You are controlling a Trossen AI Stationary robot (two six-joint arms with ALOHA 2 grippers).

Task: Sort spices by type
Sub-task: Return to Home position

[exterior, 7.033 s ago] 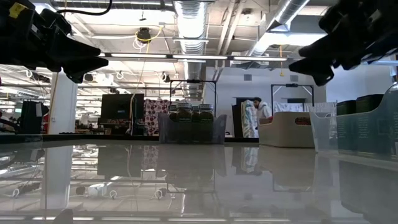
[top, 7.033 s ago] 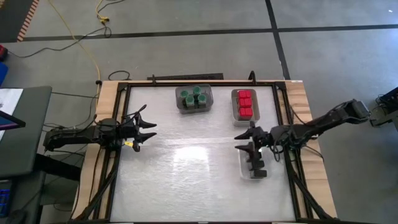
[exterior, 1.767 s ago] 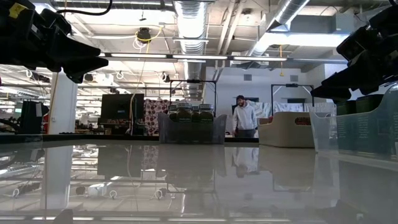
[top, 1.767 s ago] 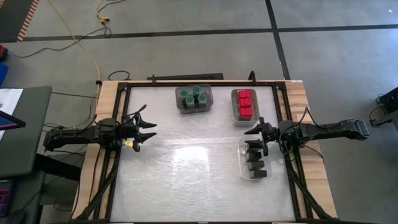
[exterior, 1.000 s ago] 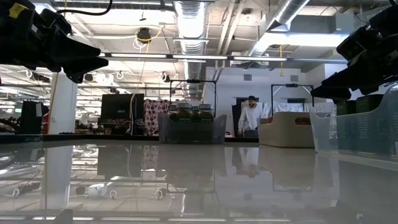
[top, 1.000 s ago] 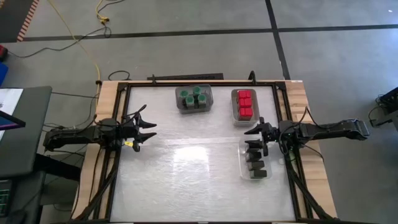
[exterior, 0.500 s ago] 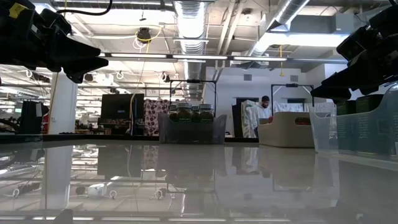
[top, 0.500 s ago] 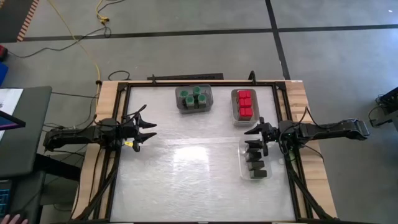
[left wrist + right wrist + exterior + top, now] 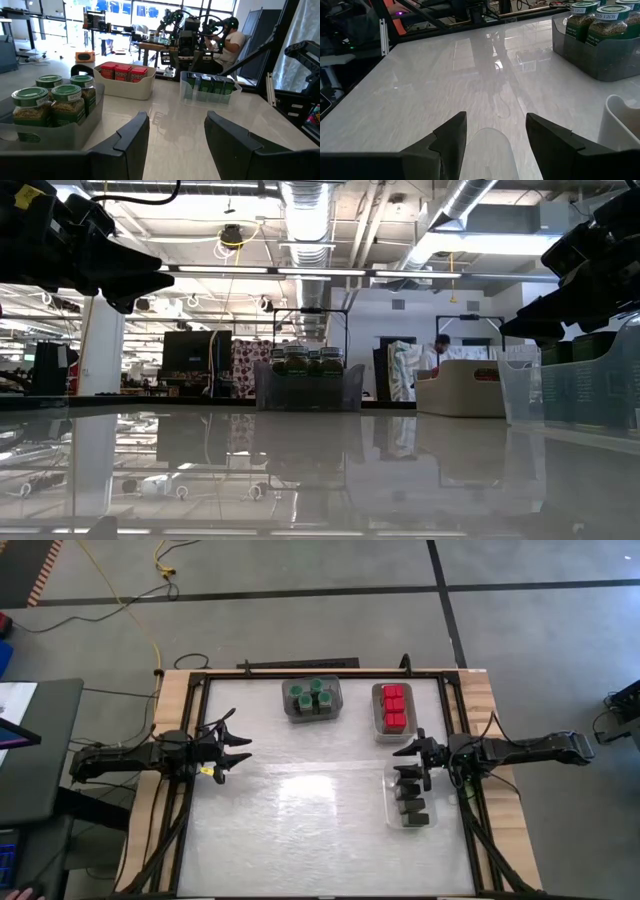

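Left wrist view shows green-lidded jars (image 9: pixel 52 102), likely rigid, slippery glass, best pinched around the middle. Empty, the left claw (image 9: pixel 176 121) and right claw (image 9: pixel 496 120) gape wide.

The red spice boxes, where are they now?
High view: the red spice boxes sit in a white bin at the far edge, right of the green-lidded jars.

A grey concrete floor (image 9: pixel 540 650) carries black tape lines (image 9: pixel 443 588) and a yellow cable (image 9: pixel 165 572). Overhead are silver ducts (image 9: pixel 308 210), strip lights (image 9: pixel 300 272) and a white pillar (image 9: pixel 97 345).
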